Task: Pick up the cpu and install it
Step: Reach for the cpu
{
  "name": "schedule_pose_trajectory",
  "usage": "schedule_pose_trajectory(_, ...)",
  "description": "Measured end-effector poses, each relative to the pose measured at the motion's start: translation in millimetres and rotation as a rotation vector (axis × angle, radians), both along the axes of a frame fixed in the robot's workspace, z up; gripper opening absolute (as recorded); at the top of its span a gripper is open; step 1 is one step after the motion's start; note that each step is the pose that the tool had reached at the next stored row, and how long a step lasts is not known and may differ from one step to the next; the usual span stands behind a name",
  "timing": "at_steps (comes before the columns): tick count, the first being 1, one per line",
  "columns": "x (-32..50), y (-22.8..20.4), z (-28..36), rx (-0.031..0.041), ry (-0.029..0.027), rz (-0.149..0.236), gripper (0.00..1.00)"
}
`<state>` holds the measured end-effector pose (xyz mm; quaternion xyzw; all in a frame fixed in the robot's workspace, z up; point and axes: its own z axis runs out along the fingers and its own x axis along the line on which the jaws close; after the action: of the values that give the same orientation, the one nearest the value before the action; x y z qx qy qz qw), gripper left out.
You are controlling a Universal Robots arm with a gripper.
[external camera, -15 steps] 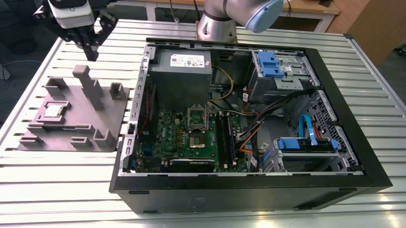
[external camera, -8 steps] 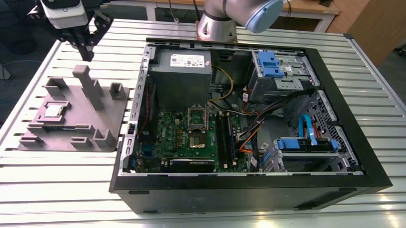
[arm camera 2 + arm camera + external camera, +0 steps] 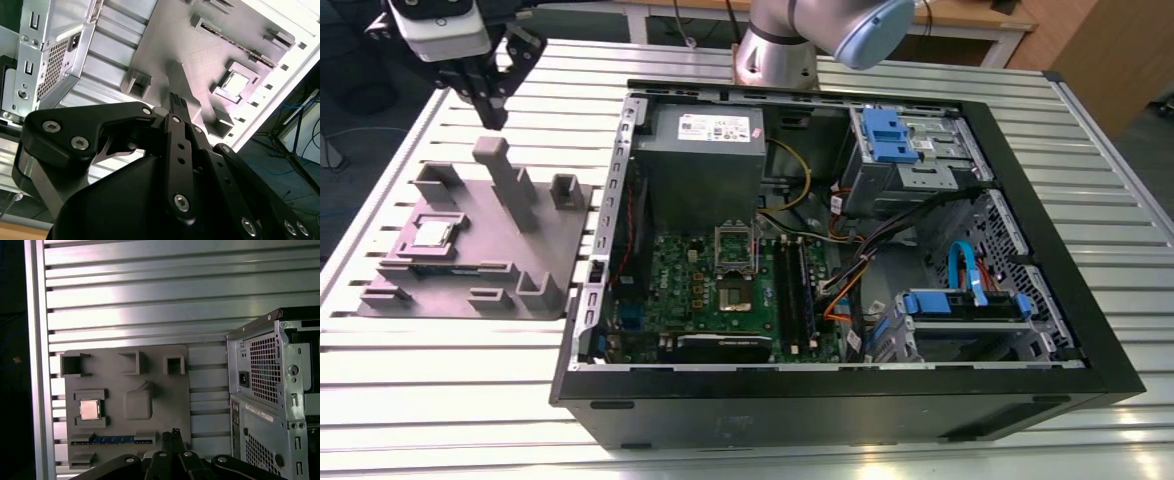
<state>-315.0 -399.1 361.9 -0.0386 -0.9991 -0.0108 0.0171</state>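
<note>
white label (image 3: 720,128) on power supply (image 3: 698,170): print too small to read. pale sticker (image 3: 257,413) on computer case (image 3: 287,440) rear: lettering unreadable. cpu (image 3: 89,410) lid: no marking legible. nothing else readable.

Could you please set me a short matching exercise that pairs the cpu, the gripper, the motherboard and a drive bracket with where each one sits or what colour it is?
Things:
1. cpu
2. gripper
3. motherboard
4. drive bracket

Descriptions:
A. green, lying flat inside the open computer case
B. blue plastic, at a drive bay in the case
C. resting in a square recess of the grey holder block
D. above the holder block, holding nothing

Pairs: 1-C; 2-D; 3-A; 4-B
</note>
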Motion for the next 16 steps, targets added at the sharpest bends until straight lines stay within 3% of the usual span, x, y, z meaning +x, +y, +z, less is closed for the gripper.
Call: schedule_pose_trajectory(16, -18.9, 0.0, -2.4, 0.0000, -0.0001, 0.000, 0.10)
